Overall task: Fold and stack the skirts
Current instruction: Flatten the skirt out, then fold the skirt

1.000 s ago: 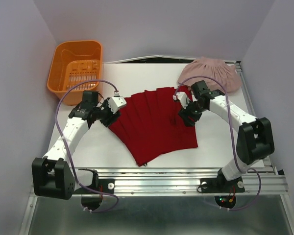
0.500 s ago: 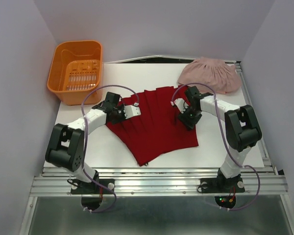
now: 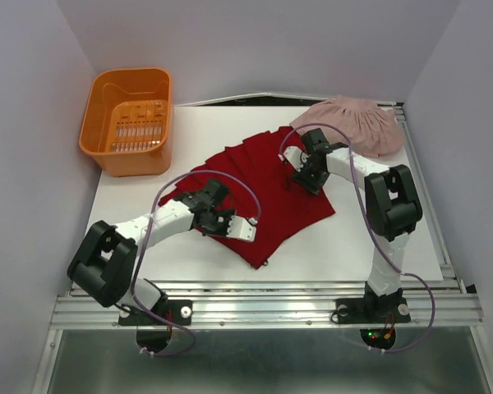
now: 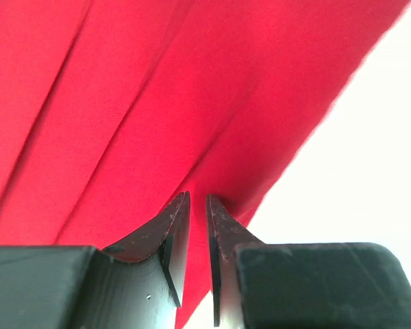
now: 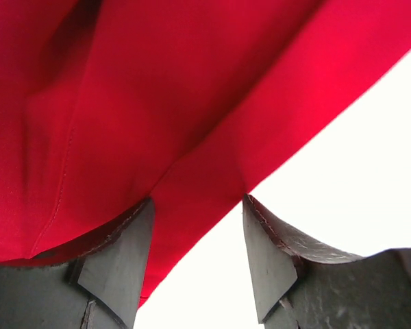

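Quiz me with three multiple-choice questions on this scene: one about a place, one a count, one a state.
1. Where is the orange basket? A far left corner; B far right corner; C near edge.
2. How many skirts lie on the table? A one; B two; C three.
3. On the left gripper, the fingers are: A spread wide over bare table; B nearly shut over the red skirt; C gripping the basket rim.
Answers: 1 A, it sits far left in the top view. 2 B, the red one and the pink skirt. 3 B, the wrist view shows red cloth beneath their tips.
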You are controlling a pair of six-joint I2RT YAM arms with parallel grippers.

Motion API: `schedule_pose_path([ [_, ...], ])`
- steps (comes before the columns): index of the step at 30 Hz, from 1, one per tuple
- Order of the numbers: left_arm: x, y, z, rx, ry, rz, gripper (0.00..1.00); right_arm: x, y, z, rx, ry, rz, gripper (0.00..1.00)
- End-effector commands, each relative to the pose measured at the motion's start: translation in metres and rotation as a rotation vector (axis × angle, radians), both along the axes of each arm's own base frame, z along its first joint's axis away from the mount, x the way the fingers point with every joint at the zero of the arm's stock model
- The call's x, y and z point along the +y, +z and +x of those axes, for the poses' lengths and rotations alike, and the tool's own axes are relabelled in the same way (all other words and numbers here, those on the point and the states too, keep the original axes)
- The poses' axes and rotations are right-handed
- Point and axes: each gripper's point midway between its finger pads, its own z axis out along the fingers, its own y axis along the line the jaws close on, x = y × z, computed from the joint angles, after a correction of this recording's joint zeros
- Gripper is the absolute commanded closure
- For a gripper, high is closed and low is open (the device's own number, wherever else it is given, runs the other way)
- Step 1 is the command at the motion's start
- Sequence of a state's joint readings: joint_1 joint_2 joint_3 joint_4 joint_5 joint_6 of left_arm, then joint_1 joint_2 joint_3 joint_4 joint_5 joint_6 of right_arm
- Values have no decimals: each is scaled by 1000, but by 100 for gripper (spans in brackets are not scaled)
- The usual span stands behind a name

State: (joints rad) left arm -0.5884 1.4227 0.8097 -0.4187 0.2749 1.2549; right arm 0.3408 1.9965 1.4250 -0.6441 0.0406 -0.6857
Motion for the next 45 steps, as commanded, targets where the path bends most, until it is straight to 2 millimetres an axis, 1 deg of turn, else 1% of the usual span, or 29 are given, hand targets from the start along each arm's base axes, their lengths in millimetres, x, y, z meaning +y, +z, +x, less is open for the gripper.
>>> schedule_pose_path([
  [1,-51,3,-47,148,-140,-66,73,3,-13,44,-140,14,-7,40],
  [2,-62,5,-54,166,-157,-78,73,7,-5,49,-160,4,13,40],
  [3,-80,13,-61,193,-167,-116,73,11,11,53,-187,0,39,40],
  [5,-111,17,-81,237,-220,-147,73,21,39,60,-236,-2,106,41],
  [6,-132,36,-85,269,-209,-211,73,22,50,58,-248,-1,119,41],
  [7,-143,48,-87,286,-208,-251,71,28,75,54,-278,8,171,41],
  [8,-152,64,-87,295,-194,-297,71,30,87,50,-286,15,191,41],
  [9,-162,90,-79,289,-174,-363,68,29,94,35,-248,17,202,41],
  [10,-162,106,-74,299,-123,-402,67,32,104,25,-233,5,237,41],
  [11,-157,129,-68,274,-105,-455,66,39,127,11,-235,16,301,42],
  [12,-141,144,-44,251,-22,-501,66,49,129,-10,-185,31,319,42],
  [13,-131,160,-32,245,33,-549,66,58,132,-25,-159,22,350,44],
  [14,-115,173,-21,214,78,-574,66,77,134,-53,-131,68,359,45],
  [15,-85,180,8,165,183,-587,66,87,133,-67,-113,54,371,45],
  [18,-36,188,38,116,332,-608,68,114,122,-103,-36,103,420,44],
  [19,-2,191,55,97,433,-632,68,120,118,-110,5,102,454,44],
  [21,22,198,64,101,515,-682,68,128,108,-117,36,126,447,43],
  [22,45,204,74,69,585,-713,67,142,104,-130,61,153,447,43],
  [23,53,208,77,62,620,-740,66,152,102,-138,73,175,451,43],
  [24,57,208,75,95,659,-777,65,174,99,-159,109,226,468,43],
  [26,78,216,79,63,742,-823,59,194,94,-179,137,282,471,44],
  [28,85,213,79,54,788,-828,55,211,84,-203,165,342,444,44],
  [29,89,216,78,40,802,-832,52,222,73,-224,177,389,411,44],
  [33,93,213,73,45,836,-829,48,233,45,-240,164,391,350,45],
  [34,94,214,72,43,842,-833,48,229,39,-232,132,354,316,46],
  [35,94,214,71,44,843,-833,48,229,28,-232,130,340,283,47],
  [38,94,216,69,39,840,-832,48,229,17,-228,95,298,243,47],
  [42,97,215,69,15,842,-824,47,223,-11,-226,65,285,165,48],
  [45,99,213,67,-10,814,-792,47,213,-30,-234,84,302,127,63],
])
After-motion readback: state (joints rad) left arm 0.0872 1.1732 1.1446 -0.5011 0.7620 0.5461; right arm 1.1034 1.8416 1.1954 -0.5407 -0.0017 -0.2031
